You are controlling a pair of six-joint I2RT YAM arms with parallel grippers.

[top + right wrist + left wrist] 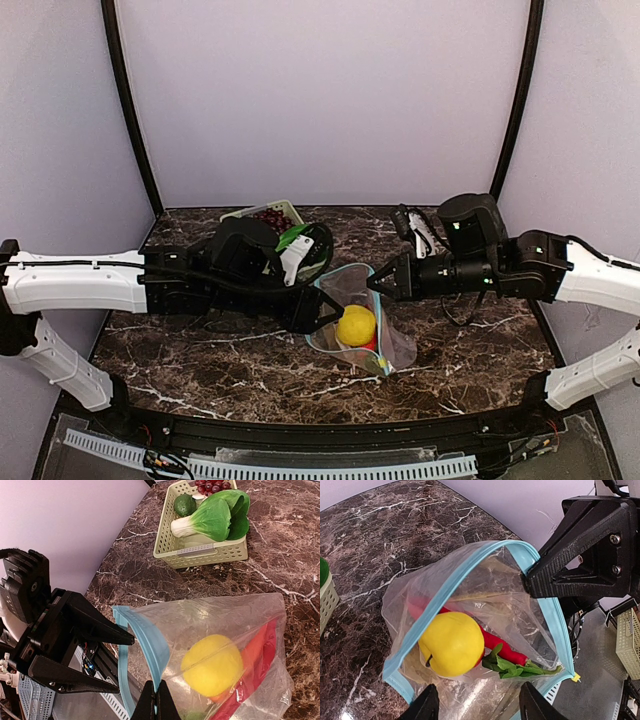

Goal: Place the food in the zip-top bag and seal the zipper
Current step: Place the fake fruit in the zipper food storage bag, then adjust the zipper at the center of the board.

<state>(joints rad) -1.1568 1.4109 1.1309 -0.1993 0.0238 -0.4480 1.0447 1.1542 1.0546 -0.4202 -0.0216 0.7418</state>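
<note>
While the right gripper (156, 700) holds its jaws clenched on the light blue zipper (147, 645) at one side of the mouth, the zip-top bag (345, 285) stands propped open near the middle of the tabletop (200, 350), its opening turned toward the left gripper (479, 704). Left gripper: jaws released and empty, poised just at the near lip of the opening. Contents of the bag: the yellow lemon (451, 642), lying against the red chilli peppers (504, 651). At the far side of the tabletop, the pale green basket (200, 557) carries the bok choy (207, 517), the grapes (210, 486) and a dark green piece (185, 504). Step in hand, by inference: loading, roughly half done, with sealing not yet begun. The next move likely calls for the left gripper to go to the basket and close on one item, the bok choy being the bulkiest, with the right gripper holding the mouth spread; a slackened rim could fold shut. The yellowish slider tab (576, 677) sits at one end of the zipper, ready for the closing pass.
</note>
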